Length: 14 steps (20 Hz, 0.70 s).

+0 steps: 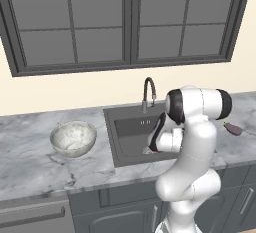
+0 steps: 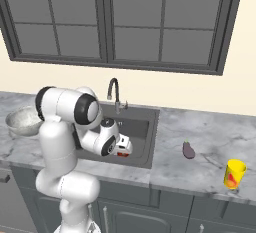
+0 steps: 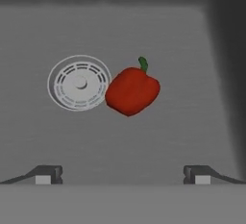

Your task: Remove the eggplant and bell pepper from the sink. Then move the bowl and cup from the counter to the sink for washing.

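Hand view has the wide-open gripper (image 3: 122, 175) above the pepper (image 3: 132, 91) in the sink (image 3: 192, 50); eggplant (image 2: 188, 150) already out on the counter (image 2: 200, 127), bowl (image 1: 73, 138) and cup (image 2: 234, 173) not yet moved

Glossy red bell pepper (image 3: 132, 91) — matt grey sink (image 3: 144, 141) (veined marble counter (image 1: 30, 152)).

red bell pepper (image 3: 132, 91) on its side on sink (image 1: 131, 133) floor, touching round whitish drain, purple eggplant (image 2: 188, 149) lying on marble counter (image 2: 200, 132) right of sink, marbled bowl (image 1: 73, 138) upright left of sink, yellow cup (image 2: 234, 173) upright near counter's front edge
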Motion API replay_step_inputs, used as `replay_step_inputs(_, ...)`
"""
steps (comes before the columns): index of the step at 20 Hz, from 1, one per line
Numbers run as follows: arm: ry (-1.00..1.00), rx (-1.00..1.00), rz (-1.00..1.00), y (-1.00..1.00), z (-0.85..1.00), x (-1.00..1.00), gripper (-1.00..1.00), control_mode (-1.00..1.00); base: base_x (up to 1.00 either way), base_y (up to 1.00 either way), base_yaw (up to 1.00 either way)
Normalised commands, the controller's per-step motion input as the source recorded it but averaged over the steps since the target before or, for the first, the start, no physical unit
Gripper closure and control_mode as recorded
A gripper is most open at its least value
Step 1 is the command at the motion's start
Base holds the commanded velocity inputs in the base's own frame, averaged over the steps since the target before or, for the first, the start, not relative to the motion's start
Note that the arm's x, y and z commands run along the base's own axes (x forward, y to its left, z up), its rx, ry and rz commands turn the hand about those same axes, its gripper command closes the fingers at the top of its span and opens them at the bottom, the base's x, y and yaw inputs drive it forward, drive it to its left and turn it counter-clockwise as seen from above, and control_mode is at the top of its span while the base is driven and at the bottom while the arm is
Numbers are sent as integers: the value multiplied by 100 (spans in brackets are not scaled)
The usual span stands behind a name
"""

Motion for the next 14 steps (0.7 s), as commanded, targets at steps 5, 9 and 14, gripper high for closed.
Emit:
replay_step_inputs(5, 0, -2, 0, -5, -6, 17, -100, -100, 0, 0, 0)
replay_step_inputs(9, 0, -6, 0, -11, -6, 16, -100, -100, 0, 0, 0)
replay_step_inputs(14, 0, -2, 0, -4, -11, 14, -100, -100, 0, 0, 0)
